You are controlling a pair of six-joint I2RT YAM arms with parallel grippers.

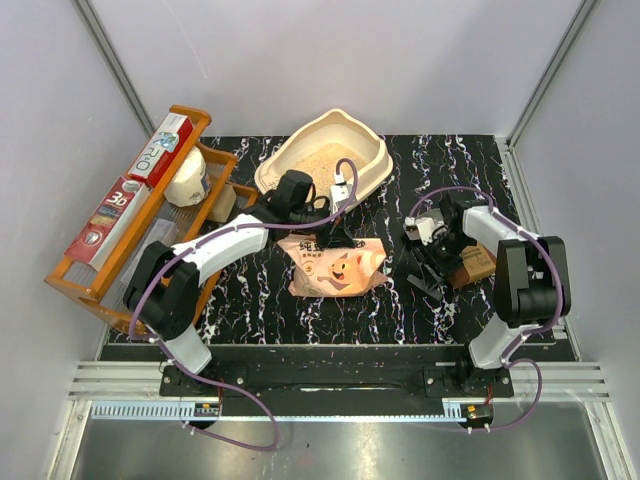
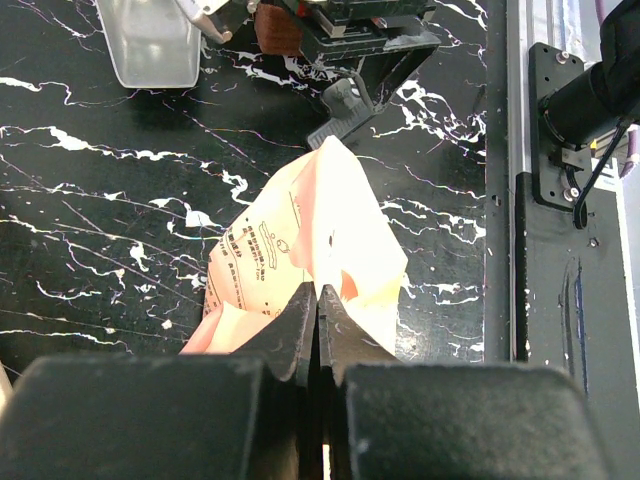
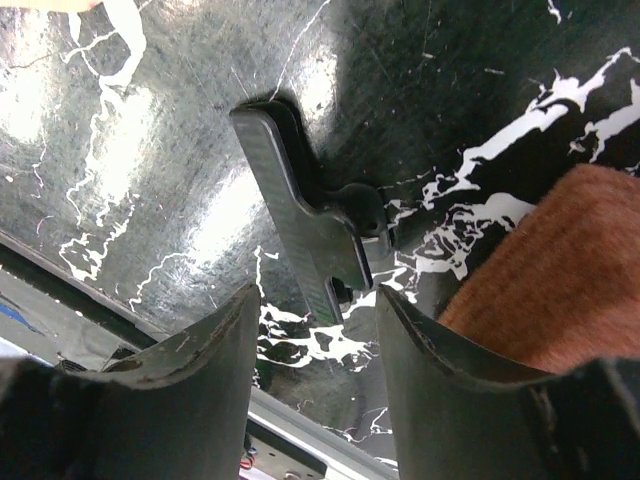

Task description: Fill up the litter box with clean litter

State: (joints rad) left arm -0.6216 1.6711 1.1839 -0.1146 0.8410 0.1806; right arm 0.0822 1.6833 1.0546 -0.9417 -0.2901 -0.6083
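The pink bag [image 2: 300, 230] is clamped by the left pincer [image 2: 318, 300] just in front of the litter box [image 1: 372, 150] — likely to be lifted and tipped. Some clean litter [image 1: 315, 160] is seen inside it — the right pincer [image 3: 318, 295] is held apart, empty.

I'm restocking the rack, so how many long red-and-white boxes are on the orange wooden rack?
2. One red-and-white box lies at the far end of the orange rack, beside a white jug; the second box lies nearer, along its left side. Others may be hidden.
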